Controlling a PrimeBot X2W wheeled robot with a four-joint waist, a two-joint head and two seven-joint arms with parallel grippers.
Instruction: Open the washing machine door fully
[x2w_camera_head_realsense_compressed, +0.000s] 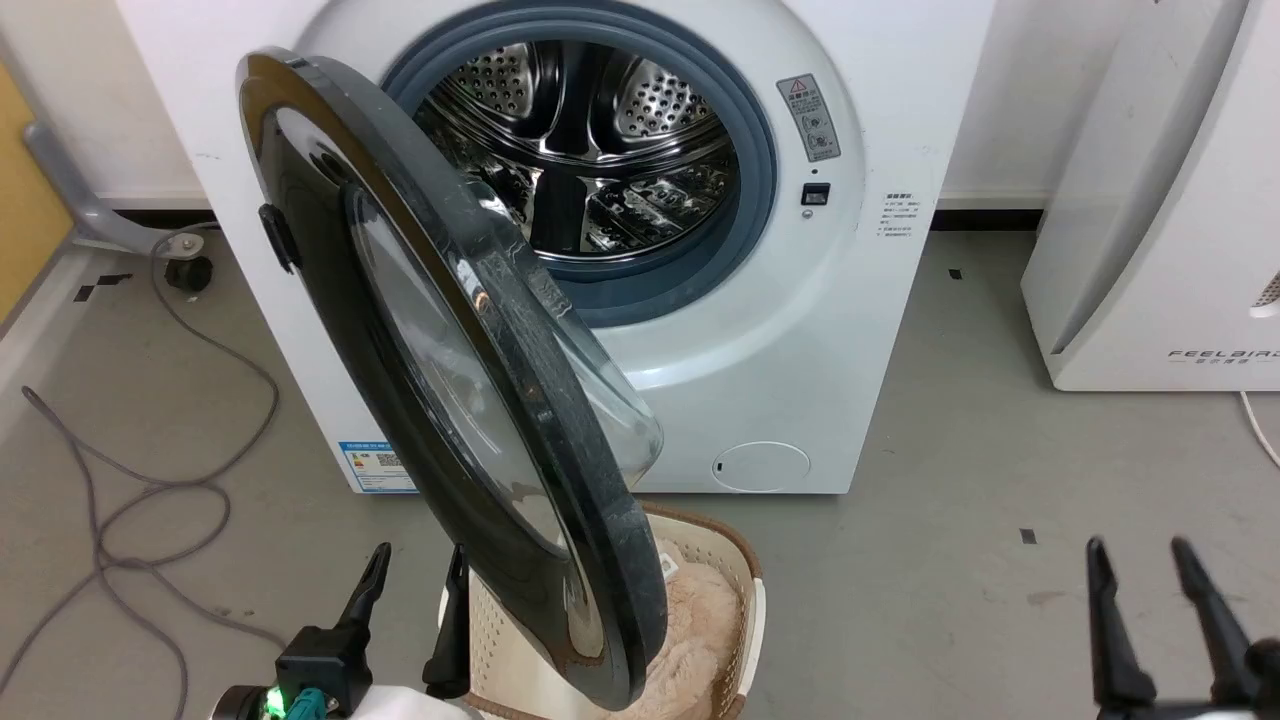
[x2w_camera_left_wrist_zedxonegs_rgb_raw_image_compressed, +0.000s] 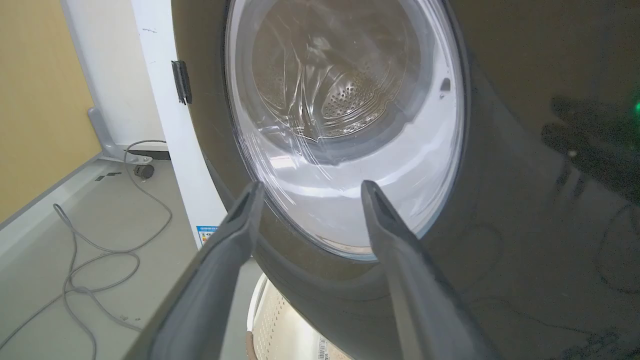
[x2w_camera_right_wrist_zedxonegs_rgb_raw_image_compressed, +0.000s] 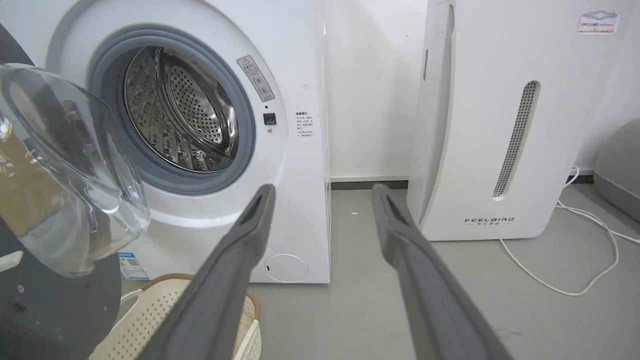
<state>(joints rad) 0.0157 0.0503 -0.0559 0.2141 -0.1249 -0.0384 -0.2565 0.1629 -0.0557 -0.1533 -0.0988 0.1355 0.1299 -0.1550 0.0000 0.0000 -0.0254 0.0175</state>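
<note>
Spread left end effector (x2w_camera_head_realsense_compressed: 421, 552) sits seemingly just beside the washing machine door's (x2w_camera_head_realsense_compressed: 450, 400) lower edge.

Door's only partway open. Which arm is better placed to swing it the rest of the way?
Left, probably. The left gripper, fingers open, sits right by the outer face of the washing machine door, near its lower rim. The right gripper, also open, hangs far to the right, apart from it.
</note>
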